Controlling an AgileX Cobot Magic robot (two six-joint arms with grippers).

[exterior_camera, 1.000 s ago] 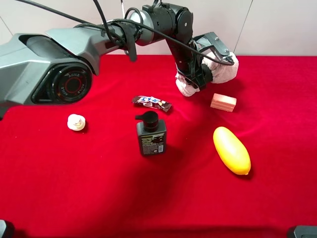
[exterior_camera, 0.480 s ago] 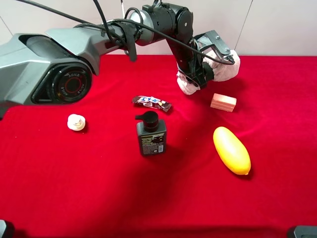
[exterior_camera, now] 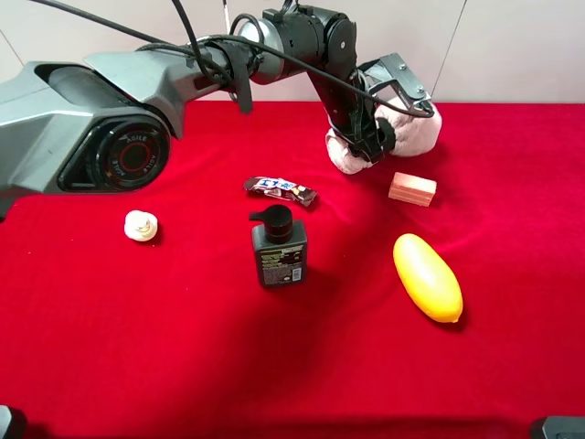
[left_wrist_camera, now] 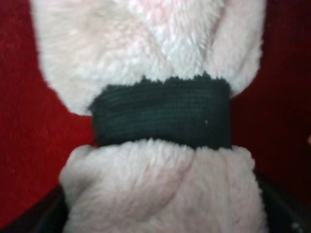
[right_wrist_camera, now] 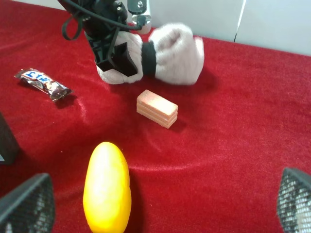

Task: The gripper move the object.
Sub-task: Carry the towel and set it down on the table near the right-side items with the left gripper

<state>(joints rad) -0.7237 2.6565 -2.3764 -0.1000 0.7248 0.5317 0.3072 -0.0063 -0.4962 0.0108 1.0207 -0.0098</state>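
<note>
The pale pink fluffy towel (exterior_camera: 413,131) with a black band lies at the back of the red cloth, right of centre. My left gripper (exterior_camera: 369,139) reaches across and is starting to open on the towel's left half beside the band. The left wrist view is filled by the towel (left_wrist_camera: 160,43) and its black band (left_wrist_camera: 163,116), with dark fingers (left_wrist_camera: 46,216) at its sides. The right wrist view shows the towel (right_wrist_camera: 177,51) and the left gripper (right_wrist_camera: 119,57) on it. My right gripper (right_wrist_camera: 160,213) is open and empty, its mesh pads wide apart, near the front.
A pink soap bar (exterior_camera: 412,188) lies just in front of the towel. A yellow mango-shaped object (exterior_camera: 427,277), a dark pump bottle (exterior_camera: 279,248), a candy bar wrapper (exterior_camera: 281,189) and a small white round cap (exterior_camera: 140,225) sit on the red cloth (exterior_camera: 183,347).
My left gripper has begun to open. Everything else is unmoved.
</note>
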